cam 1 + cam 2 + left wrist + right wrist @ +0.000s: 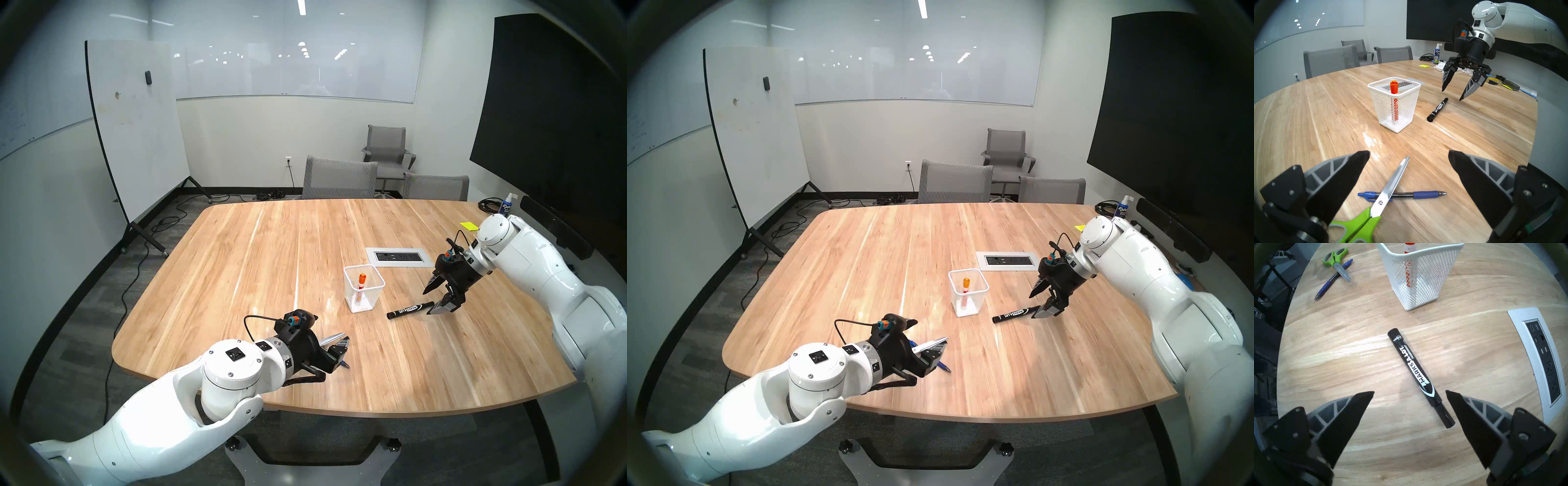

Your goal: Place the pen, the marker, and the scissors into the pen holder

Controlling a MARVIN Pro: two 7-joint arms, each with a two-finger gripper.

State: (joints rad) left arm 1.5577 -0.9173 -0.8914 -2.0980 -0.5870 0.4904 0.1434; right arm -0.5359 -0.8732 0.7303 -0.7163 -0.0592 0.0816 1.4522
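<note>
1. Above the black marker [1418,377] lying flat on the counter [237,271], our right end effector [1409,392] gapes empty, straddling its cap for pickup.
2. Our left end effector [1408,153] waits, spread empty, over the scissors [1383,191] crossing the pen [1417,194]; the holder [363,289] stands between both.

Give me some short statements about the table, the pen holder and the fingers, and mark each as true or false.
1. The black marker lies on the table. True.
2. The pen holder is empty. False: an orange-capped marker stands in it.
3. The scissors lie across the pen. True.
4. The right gripper grips the black marker. False: its fingers are apart, above it.
5. The left gripper is open. True.
</note>
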